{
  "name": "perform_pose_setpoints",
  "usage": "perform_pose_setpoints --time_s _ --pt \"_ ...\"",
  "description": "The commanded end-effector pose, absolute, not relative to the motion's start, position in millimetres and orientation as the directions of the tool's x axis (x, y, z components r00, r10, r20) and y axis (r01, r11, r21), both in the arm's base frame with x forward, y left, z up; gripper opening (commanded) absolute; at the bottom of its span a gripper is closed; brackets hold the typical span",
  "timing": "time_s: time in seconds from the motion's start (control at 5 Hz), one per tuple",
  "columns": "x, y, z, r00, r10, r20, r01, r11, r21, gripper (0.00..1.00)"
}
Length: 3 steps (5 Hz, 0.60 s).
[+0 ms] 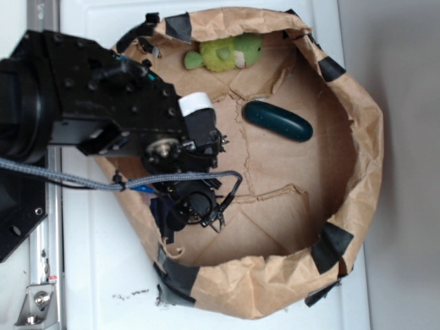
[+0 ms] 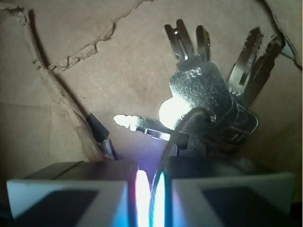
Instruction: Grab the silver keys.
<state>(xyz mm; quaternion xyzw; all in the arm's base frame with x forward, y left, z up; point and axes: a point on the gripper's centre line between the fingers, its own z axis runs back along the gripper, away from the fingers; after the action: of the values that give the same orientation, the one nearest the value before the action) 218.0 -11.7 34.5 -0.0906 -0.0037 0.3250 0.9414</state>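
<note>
The silver keys (image 2: 203,94) fill the wrist view: several shiny keys fanned out over brown paper, just beyond my fingertips. Their dark cord (image 2: 166,146) runs down into the narrow slit between my two fingers. My gripper (image 2: 150,177) is shut on that cord, its jaws almost touching. In the exterior view the gripper (image 1: 199,206) points down at the near-left part of the paper basin, and the keys are mostly hidden beneath it.
The crumpled brown paper basin (image 1: 364,137), patched with black tape, rings the work area. A dark teal capsule (image 1: 277,120) lies near its middle. A green plush toy (image 1: 223,53) rests by the far wall. A torn paper edge (image 2: 71,61) lies to the left.
</note>
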Motion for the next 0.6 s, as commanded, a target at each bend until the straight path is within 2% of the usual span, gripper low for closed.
perform_pose_setpoints --time_s 0.0,0.2,0.4 --pt "220.4 -1.0 38.7 0.784 0.621 0.01 -0.609 0.772 -0.183 0.0" --pt "220.3 1.3 43.0 0.789 0.614 -0.001 -0.606 0.778 -0.167 0.0" --pt "230.4 -3.9 63.2 0.818 0.574 -0.045 -0.574 0.806 -0.144 0.0"
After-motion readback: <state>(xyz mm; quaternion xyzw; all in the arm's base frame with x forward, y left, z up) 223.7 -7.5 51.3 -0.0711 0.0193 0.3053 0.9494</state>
